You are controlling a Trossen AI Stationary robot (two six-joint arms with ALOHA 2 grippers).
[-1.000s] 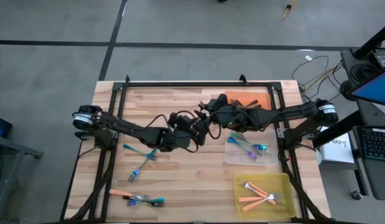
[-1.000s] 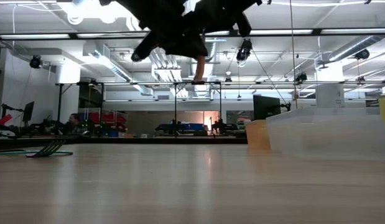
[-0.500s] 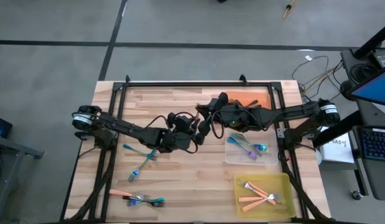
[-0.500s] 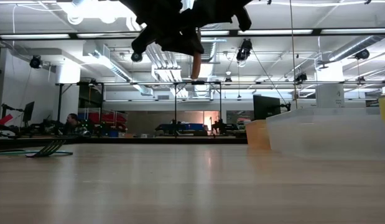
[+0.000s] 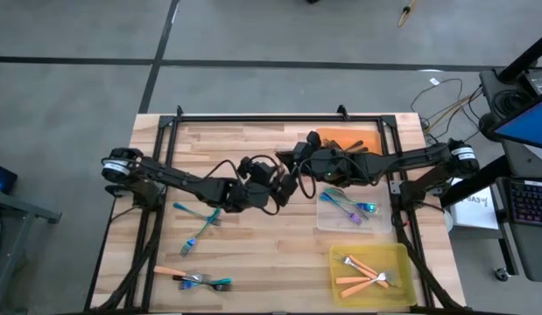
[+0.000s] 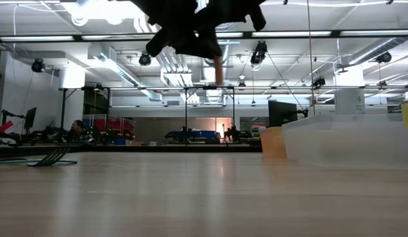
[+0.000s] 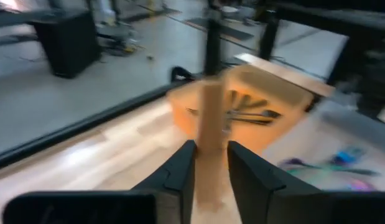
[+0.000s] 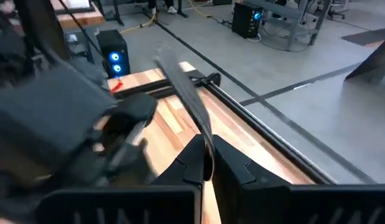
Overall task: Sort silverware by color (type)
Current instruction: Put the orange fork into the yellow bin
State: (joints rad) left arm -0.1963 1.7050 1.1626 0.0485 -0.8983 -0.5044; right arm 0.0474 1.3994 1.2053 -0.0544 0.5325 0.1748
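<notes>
Left gripper [image 7: 211, 163] clamps an orange-handled fork [image 7: 211, 118], barely moved since half a second ago | right gripper [image 8: 206, 163] grips a dark fork [image 8: 183, 87] mid-table | both lifted; delivery pending.

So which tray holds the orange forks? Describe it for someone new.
Find the wooden table and go to its near right corner. The yellow tray sits there, holding the orange forks. The clear tray just beyond it holds blue forks instead.
</notes>
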